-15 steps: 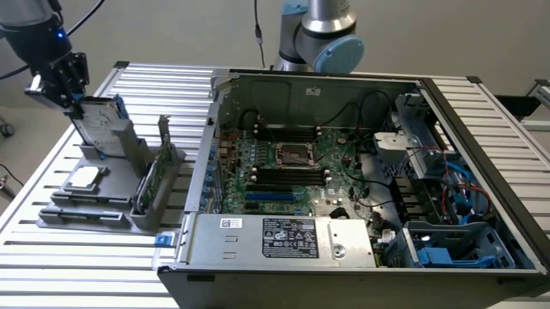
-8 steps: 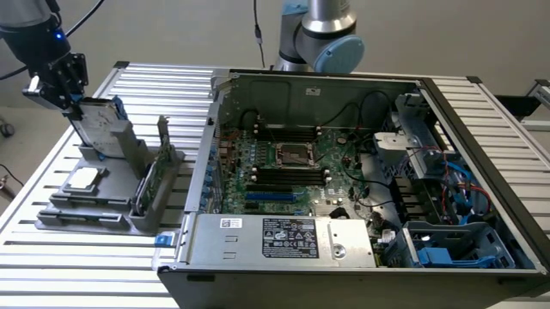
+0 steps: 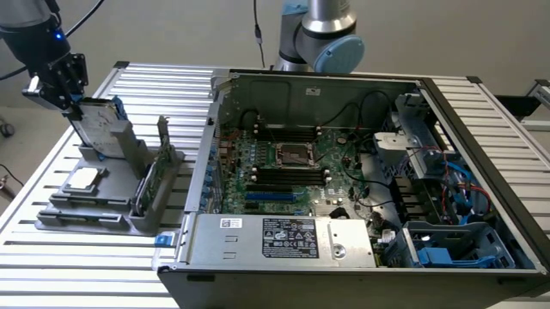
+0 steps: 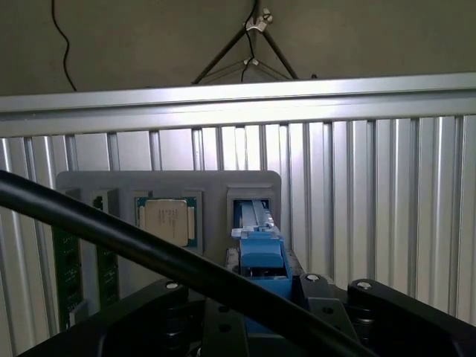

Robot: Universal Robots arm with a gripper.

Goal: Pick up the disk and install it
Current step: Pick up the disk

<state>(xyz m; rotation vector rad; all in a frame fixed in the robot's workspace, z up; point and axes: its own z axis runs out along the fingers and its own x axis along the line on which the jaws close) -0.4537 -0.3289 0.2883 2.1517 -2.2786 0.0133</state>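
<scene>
Slatted aluminium table (image 3: 481,109) carries an open computer case (image 3: 344,129). Grey holder (image 3: 103,219) sits at 9 o'clock of the case. The disk (image 3: 102,125) stands upright at the holder's far end, about 10 o'clock in the exterior view. Gripper (image 3: 77,108) jaws clamp its upper edge, on the blue rail. Square chip (image 3: 84,180) and green card (image 3: 146,183) rest in the holder nearby.

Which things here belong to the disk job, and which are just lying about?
Job:
- disk, upright in the holder
- gripper, at the disk's top
- open computer case

Lying about:
- chip, in the holder
- green card, in the holder
</scene>
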